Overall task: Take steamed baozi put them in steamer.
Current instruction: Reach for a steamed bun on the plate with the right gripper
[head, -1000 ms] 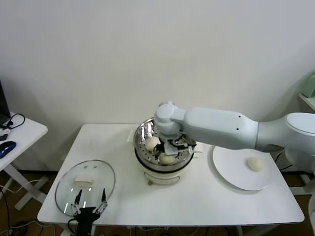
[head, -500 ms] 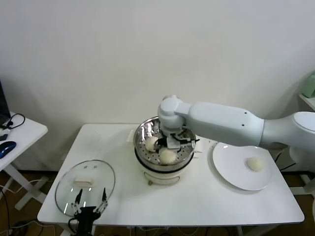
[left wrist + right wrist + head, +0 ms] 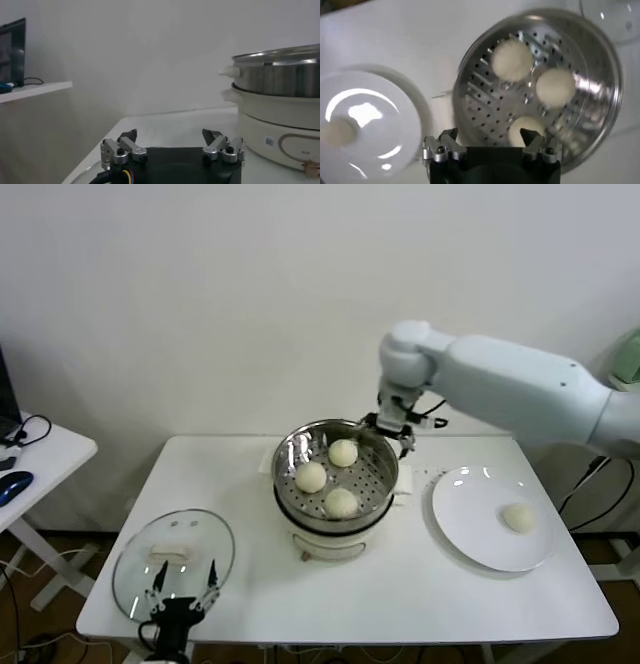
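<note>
— Where do things stand with the buns?

— Three steamed baozi (image 3: 341, 502) sit on the perforated tray of the steamer (image 3: 285, 459), spaced apart. The fourth baozi (image 3: 517, 517) lies alone on the white plate (image 3: 460, 529), to the right of the steamer on the surface (image 3: 400, 584).

— And the arms?

— The right gripper (image 3: 392, 428) hangs above the steamer's far right rim, fingers (image 3: 444, 144) spread wide and holding nothing. The left gripper (image 3: 181, 601) is parked low at the near left edge, just by the glass lid (image 3: 172, 562), its fingers (image 3: 122, 147) wide and empty too.

— What could go wrong from here?

— I'd guess the last bun is next. The plate looks glossy and the bun is smooth and domed, so an off-centre pinch could push it sliding across the plate, and a hard one would likely dent the soft dough. Coming back, the steamer wall stands high; a low carry could clip the rim or knock the buns already inside.

— Anything in the way?

— Not much between plate and steamer that I can see. There is still open tray at the right side. The lid lies well clear, and a side table (image 3: 40, 464) with a mouse (image 3: 14, 483) stands far left.
</note>
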### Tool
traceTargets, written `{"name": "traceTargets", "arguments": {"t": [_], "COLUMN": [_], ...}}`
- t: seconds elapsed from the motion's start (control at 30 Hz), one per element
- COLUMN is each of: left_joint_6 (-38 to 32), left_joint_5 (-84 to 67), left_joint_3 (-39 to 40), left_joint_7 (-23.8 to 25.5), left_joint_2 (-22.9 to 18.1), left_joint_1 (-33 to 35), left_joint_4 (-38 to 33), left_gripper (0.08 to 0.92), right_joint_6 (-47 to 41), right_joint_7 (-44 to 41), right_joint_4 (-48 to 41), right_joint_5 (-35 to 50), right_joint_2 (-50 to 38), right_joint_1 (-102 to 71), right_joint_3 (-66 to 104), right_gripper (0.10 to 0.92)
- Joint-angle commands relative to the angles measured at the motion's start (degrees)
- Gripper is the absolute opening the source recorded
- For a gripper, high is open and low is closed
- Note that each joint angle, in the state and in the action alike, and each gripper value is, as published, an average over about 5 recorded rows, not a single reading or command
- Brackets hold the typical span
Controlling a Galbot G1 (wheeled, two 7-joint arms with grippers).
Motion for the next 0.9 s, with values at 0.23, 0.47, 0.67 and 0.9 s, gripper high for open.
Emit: {"name": "traceTargets", "arguments": {"t": [0.23,0.47,0.67,0.9], "left_joint_6": [-0.18,-0.24,-0.38,-0.19], "left_joint_5": [0.44,0.22,0.05,0.09], "left_joint_3": [0.87,0.38,-0.49,-1.19], "left_joint_7": [0.29,0.27,0.23,0.20], "left_joint_2": [-0.14,-0.09,0.03,0.03], "left_joint_1": [-0.28,-0.14,0.39,0.52], "left_joint_4": [-0.14,-0.31,-0.17,-0.32], "left_gripper": [0.823,0.823,0.823,0.823], "right_joint_6": [-15.21,-7.78,-7.05,-7.09], "right_joint_7": [0.09,1.08,2.53,3.49], "right_joint_4": [-16.00,-19.45,-22.96,-27.83], "right_joint_5": [13.82,-8.62,-12.99,-14.88], "right_joint_2": [-20.41,-22.56,-21.42,-17.89], "right_joint_1": [-2.67,-15.73,-25.92,-33.13], "right_joint_3": [-1.17,12.29,20.52,28.67], "right_gripper": [0.823,0.823,0.823,0.823]}}
